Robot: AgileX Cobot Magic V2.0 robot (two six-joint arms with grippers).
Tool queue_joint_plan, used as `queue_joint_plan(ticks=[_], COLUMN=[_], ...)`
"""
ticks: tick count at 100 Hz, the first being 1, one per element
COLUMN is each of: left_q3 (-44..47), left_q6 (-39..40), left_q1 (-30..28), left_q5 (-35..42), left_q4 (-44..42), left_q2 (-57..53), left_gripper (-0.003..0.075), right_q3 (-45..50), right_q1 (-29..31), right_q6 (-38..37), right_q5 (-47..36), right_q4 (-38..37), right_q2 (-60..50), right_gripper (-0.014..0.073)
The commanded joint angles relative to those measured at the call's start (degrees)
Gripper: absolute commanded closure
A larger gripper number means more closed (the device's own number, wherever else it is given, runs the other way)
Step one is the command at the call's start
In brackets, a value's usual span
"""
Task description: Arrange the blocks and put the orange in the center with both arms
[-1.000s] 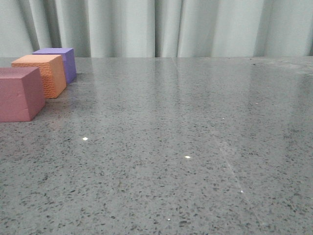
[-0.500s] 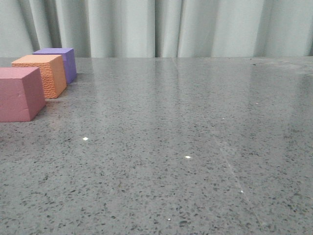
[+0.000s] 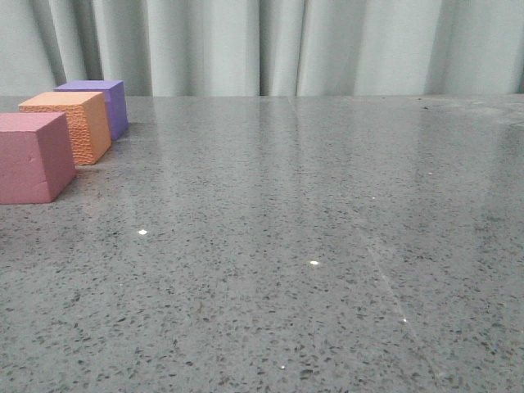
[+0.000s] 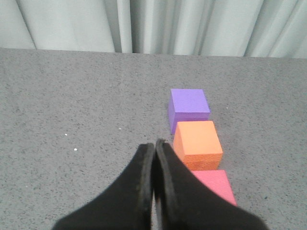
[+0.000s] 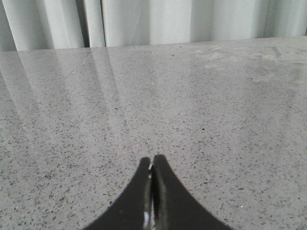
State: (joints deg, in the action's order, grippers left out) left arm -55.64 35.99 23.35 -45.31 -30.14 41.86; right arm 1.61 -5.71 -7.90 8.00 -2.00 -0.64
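With the three cubes sitting in a tight row at the far left of the speckled grey table (image 3: 327,246), the line already reads pinkish-red cube (image 3: 31,157) nearest the camera, orange cube (image 3: 70,123) in the middle, purple cube (image 3: 100,102) at the back by the curtain (image 3: 270,45). In the left wrist view the left gripper (image 4: 154,158) hangs above the table just beside the row, fingers pressed together and carrying nothing, with the orange cube (image 4: 197,150) close to the tips and the pink one (image 4: 215,186) partly hidden behind a finger. The right gripper (image 5: 152,167) is likewise clenched on nothing, over bare tabletop well apart from the blocks. My read: the orange is already between its neighbours, so what's left, if anything, is tidying. To do that well, open the left fingers wide before descending, straddle one cube squarely on flat faces, and avoid brushing the neighbour, since these look light and would slide easily. The purple cube (image 4: 189,109) sits slightly offset from the orange; a gentle nudge could square it up.
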Motion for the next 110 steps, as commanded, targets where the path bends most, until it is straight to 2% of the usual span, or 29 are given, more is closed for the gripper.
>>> queue_joint_plan(ticks=[1, 20, 36, 41, 54, 58, 66, 79, 99, 110], left_q3=[-1.5, 4.4, 15.0, 18.5, 27.7, 30.1, 36.2, 44.3, 52.5, 54.4], left_q6=[-0.1, -0.3, -0.7, -4.1, -20.9, -23.1, -23.1, -23.1, -23.1, -23.1], left_q1=[0.2, -0.4, -5.5, -8.0, -16.0, -17.9, -20.7, -21.6, -21.5, -21.4], left_q5=[3.4, 7.6, 15.0, 17.6, 25.5, 28.0, 32.6, 37.5, 38.9, 40.8], left_q4=[-2.6, -4.8, -1.9, 2.0, 14.9, 17.1, 17.1, 16.7, 18.4, 19.0], left_q2=[-0.1, -4.2, -11.6, -14.1, -20.7, -22.9, -26.9, -34.3, -44.2, -43.9], left_gripper=[0.0739, 0.0739, 0.0739, 0.0739, 0.0739, 0.0739, 0.0739, 0.0739, 0.0739, 0.0739], right_q3=[-0.8, -0.8, -0.8, -0.8, -0.8, -0.8, -0.8, -0.8, -0.8, -0.8], right_q1=[0.2, 0.2, 0.2, 0.2, 0.2, 0.2, 0.2, 0.2, 0.2, 0.2], right_q6=[0.5, 0.5, 0.5, 0.5, 0.5, 0.5, 0.5, 0.5, 0.5, 0.5], right_q5=[-4.8, -4.8, -4.8, -4.8, -4.8, -4.8, -4.8, -4.8, -4.8, -4.8], right_q4=[-0.1, -0.1, -0.1, -0.1, -0.1, -0.1, -0.1, -0.1, -0.1, -0.1], right_q2=[-1.4, -1.4, -1.4, -1.4, -1.4, -1.4, -1.4, -1.4, -1.4, -1.4], right_gripper=[0.0653, 0.0653, 0.0653, 0.0653, 0.0653, 0.0653, 0.0653, 0.0653, 0.0653, 0.0653])
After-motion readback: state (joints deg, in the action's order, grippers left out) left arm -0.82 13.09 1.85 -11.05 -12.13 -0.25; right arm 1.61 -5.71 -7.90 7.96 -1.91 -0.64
